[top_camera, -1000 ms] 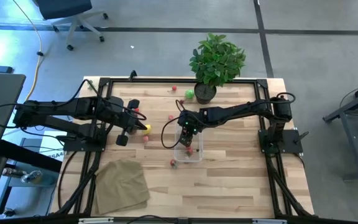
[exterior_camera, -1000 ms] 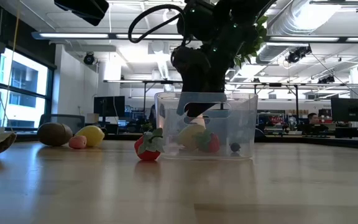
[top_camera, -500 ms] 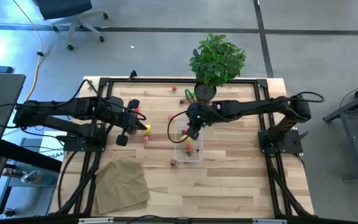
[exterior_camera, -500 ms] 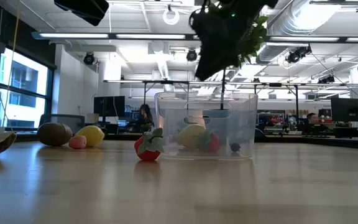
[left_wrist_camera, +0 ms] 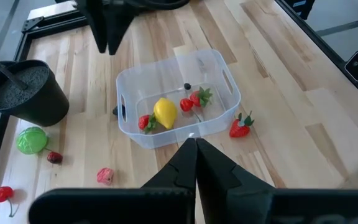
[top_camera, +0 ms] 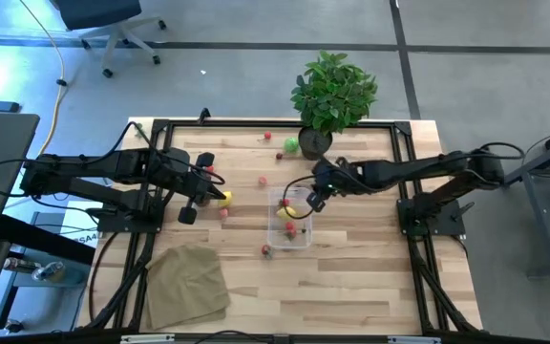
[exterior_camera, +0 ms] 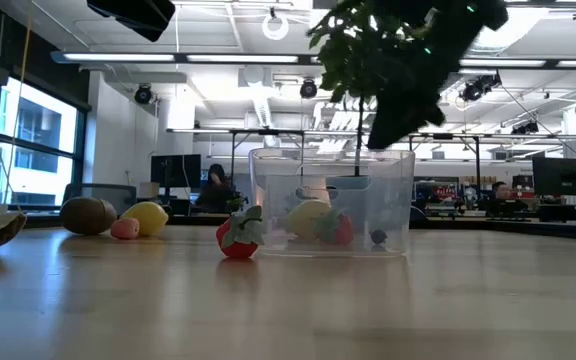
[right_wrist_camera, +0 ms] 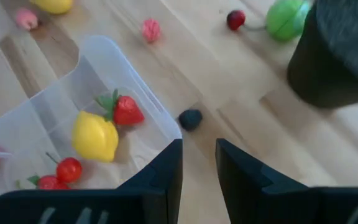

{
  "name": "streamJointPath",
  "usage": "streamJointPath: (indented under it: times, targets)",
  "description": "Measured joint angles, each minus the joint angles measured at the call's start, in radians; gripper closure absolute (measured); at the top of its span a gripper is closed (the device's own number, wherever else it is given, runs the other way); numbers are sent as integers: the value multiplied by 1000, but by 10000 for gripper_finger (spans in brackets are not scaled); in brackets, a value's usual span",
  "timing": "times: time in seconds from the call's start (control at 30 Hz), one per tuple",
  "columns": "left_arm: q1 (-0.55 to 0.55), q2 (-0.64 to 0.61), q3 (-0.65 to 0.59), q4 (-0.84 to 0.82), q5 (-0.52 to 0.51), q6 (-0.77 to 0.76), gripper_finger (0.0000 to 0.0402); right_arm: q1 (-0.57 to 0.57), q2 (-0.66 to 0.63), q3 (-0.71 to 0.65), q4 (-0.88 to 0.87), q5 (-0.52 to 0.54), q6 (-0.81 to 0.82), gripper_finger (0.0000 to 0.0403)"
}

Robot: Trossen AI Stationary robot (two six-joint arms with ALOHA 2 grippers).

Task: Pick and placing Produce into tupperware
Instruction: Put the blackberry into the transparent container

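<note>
The clear tupperware [top_camera: 290, 227] stands on the table's middle and holds a lemon [right_wrist_camera: 94, 136], strawberries [right_wrist_camera: 126, 110] and a cherry [right_wrist_camera: 69, 168]. More produce lies loose: a strawberry [top_camera: 266, 250] at its near side, a lemon [top_camera: 222, 197] and pink pieces to its left, a blueberry [right_wrist_camera: 190, 119] and a green piece [top_camera: 291, 144] toward the far edge. My right gripper [top_camera: 314, 200] hovers nearly shut and empty above the tupperware's far right corner. My left gripper [left_wrist_camera: 196, 151] waits shut and empty at the table's left, near the loose lemon.
A potted plant [top_camera: 330, 96] stands at the far edge, just beyond my right gripper. A tan cloth [top_camera: 187, 282] lies at the near left corner. Bare wood stretches along the near side and right of the tupperware.
My right gripper has risen out of the tupperware and drawn back toward the table's right edge, now standing above the container's far right corner. The produce inside has stayed in place.
</note>
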Motion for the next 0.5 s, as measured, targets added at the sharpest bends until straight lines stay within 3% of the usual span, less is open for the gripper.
streamJointPath:
  times: [0.3, 0.5]
  targets:
    - [0, 0, 0, 0, 0, 0, 401, -12, -139, -350, 349, -21, 57, 317]
    - [0, 0, 0, 0, 0, 0, 401, -88, -134, -488, 533, -68, -1, 317]
